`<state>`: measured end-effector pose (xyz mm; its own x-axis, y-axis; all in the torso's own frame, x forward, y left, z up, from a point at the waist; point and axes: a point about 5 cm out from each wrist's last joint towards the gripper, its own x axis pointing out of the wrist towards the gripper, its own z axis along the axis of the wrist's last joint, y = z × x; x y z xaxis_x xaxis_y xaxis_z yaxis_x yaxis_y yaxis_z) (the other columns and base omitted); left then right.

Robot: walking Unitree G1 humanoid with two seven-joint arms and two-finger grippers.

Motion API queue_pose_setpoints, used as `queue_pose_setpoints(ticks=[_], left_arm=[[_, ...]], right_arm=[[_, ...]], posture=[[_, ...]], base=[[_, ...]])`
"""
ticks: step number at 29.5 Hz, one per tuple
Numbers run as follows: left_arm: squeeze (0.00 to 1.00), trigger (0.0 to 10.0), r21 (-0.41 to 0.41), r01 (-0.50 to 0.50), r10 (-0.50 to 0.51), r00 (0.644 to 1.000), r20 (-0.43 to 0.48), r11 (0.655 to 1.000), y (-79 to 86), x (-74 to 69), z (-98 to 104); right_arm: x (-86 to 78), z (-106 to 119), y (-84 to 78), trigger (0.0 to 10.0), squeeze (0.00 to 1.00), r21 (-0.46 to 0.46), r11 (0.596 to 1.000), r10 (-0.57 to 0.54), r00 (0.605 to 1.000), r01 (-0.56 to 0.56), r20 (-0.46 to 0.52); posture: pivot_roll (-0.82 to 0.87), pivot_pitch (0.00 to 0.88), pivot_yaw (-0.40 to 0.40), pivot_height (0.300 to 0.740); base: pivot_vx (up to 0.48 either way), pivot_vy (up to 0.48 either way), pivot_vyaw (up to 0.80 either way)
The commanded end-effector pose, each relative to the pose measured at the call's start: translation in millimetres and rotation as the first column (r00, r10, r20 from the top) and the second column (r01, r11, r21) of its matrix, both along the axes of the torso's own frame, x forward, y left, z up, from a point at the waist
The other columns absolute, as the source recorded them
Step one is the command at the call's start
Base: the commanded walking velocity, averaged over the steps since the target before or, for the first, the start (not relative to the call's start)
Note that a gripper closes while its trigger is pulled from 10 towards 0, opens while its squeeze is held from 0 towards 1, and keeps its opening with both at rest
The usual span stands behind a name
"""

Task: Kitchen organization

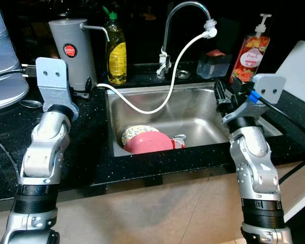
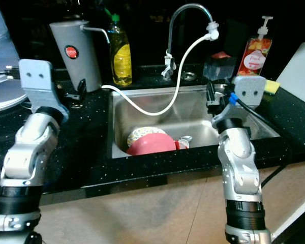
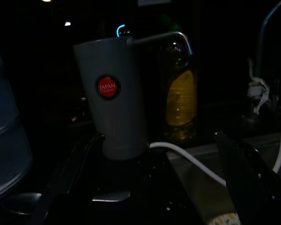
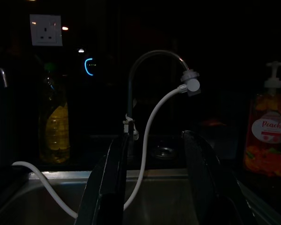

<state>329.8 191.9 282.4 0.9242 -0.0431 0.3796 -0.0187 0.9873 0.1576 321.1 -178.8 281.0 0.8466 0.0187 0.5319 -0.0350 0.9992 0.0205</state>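
A steel sink (image 1: 193,109) is set in the black counter. In it lie a pink bowl (image 1: 148,143), a patterned plate (image 1: 136,132) behind it, and a small cup (image 1: 179,141). My right gripper (image 1: 222,96) hovers over the sink's right rim. In the right wrist view its fingers (image 4: 110,183) stand open with nothing between them, facing the faucet (image 4: 152,58). My left gripper (image 3: 159,187) is held over the counter left of the sink. It is open and empty, pointing at the grey water dispenser (image 3: 113,93).
A white hose (image 1: 168,91) runs from the faucet tip to the dispenser, sagging over the sink. A yellow dish-soap bottle (image 1: 116,51), a clear container (image 1: 212,63) and a peach soap pump (image 1: 250,53) stand behind it. A big water bottle (image 1: 2,56) sits far left, a white board (image 1: 301,61) far right.
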Motion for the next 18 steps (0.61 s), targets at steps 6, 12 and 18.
queue_pose_setpoints(ticks=[6,12,18], left_arm=[[0.0,10.0,0.158,-0.199,0.175,0.972,0.157,0.967,15.1,-12.7,7.8],[0.0,10.0,0.053,-0.582,0.572,0.809,0.136,0.811,101.7,-13.9,10.4],[0.0,10.0,0.044,-0.782,0.778,0.623,0.081,0.622,155.1,-32.5,-7.9]], right_arm=[[-7.3,-1.9,-53.9,10.0,0.0,-0.023,0.948,-0.317,0.948,0.317,0.023],[-27.0,-19.1,-136.8,10.0,0.0,-0.017,0.765,-0.644,0.763,0.644,-0.056],[-49.8,-49.6,-184.1,10.0,0.0,-0.011,0.61,-0.782,0.6,0.792,-0.17]], posture=[[-0.1,0.007,-0.02,0.74],[-0.09,0.007,-0.008,0.74],[-0.1,0.01,-0.002,0.74]], base=[[0.0,0.0,0.0],[0.0,0.0,0.0],[0.0,0.0,0.0]])
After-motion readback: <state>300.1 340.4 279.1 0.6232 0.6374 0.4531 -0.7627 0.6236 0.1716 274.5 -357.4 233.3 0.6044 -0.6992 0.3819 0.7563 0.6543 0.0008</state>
